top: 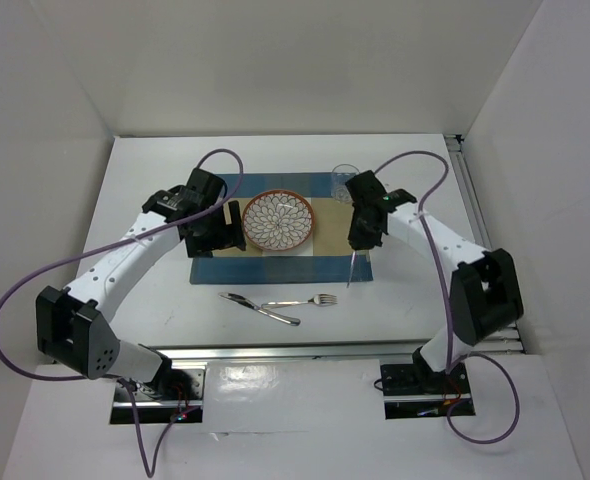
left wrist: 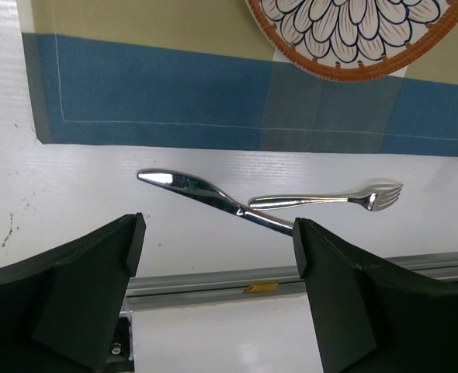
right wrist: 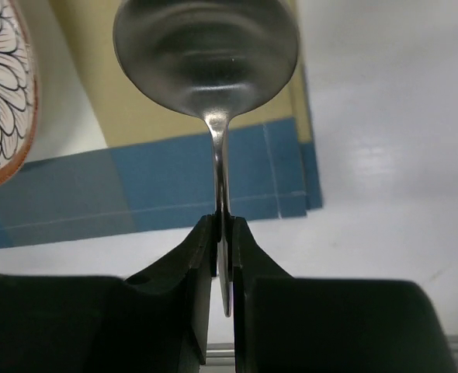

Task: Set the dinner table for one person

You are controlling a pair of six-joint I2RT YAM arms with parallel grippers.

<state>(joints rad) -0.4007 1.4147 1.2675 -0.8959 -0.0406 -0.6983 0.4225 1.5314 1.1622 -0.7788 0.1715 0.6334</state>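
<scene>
"Two weak spots, from my end. The right gripper (right wrist: pixel 223 227) is clamped on the thin neck of the spoon (right wrist: pixel 206 54). That pinch is narrow, so the spoon could swivel or slide out if I swing the arm fast."

"Where is it hanging?"

"Over the right edge of the placemat (top: pixel 275 270), right of the plate (top: pixel 277 220). Let go too high and I'd expect it to bounce onto the bare dinner table (top: pixel 155 180). The glass (top: pixel 344 180) stands just above that wrist in the top view, so backing up carelessly might tip it."

"And the left side?"

"The left gripper (left wrist: pixel 219 229) is spread wide and holds nothing. It hovers at the mat's left end, close to the plate. In its wrist view the knife (left wrist: pixel 198 188) and fork (left wrist: pixel 322 200) lie crossed and touching on the table, below the mat in the middle of the frame. Grabbing one would likely drag the other, and the metal rail (left wrist: pixel 213 284) is near."
</scene>
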